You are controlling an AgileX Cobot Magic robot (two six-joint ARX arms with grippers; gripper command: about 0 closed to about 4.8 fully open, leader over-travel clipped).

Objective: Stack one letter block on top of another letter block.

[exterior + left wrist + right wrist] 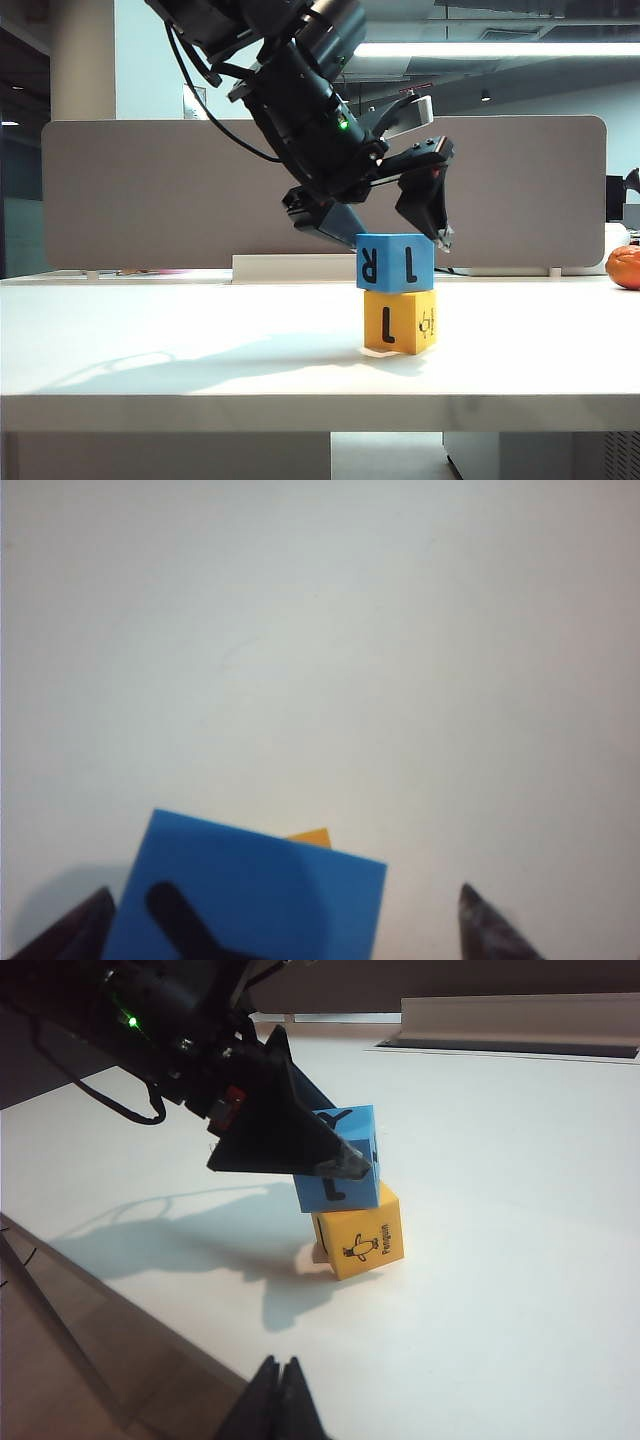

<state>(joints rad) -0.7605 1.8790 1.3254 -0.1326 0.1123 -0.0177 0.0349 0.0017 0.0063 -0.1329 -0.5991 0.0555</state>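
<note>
- The left gripper (pixel 395 232) hangs at the top of the two-cube stack, reaching down from the upper left on its black arm; a green light shows on the wrist housing.
- Its jaws stand spread wider than the blue cube (pixel 395 262), one finger behind the cube's left upper edge, the other at its upper right corner. In the left wrist view there is bare table between the right fingertip (pixel 485 925) and the cube's side, so the gripper (pixel 285 935) is not clamped on it.
- The blue cube sits directly under the left gripper, between its fingertips, resting on the yellow-orange cube (pixel 399 320). Black letters, an "R" and a "J"-like mark, show upside down on its front faces.
- The yellow-orange cube stands on the white table (pixel 180 340), below the left gripper and beneath the blue cube. The blue cube is turned slightly against it, so a yellow corner (pixel 310 837) peeks past the blue top face.
- In the right wrist view the yellow-orange cube (pixel 360 1242) shows a small penguin picture on one side.
- The right gripper (pixel 278 1400) is well apart from the stack, at the table's near edge, its two dark fingers pressed together with nothing between them.
- An orange fruit-like thing (pixel 624 267) lies far to the right of the left gripper, at the table's edge.
</note>
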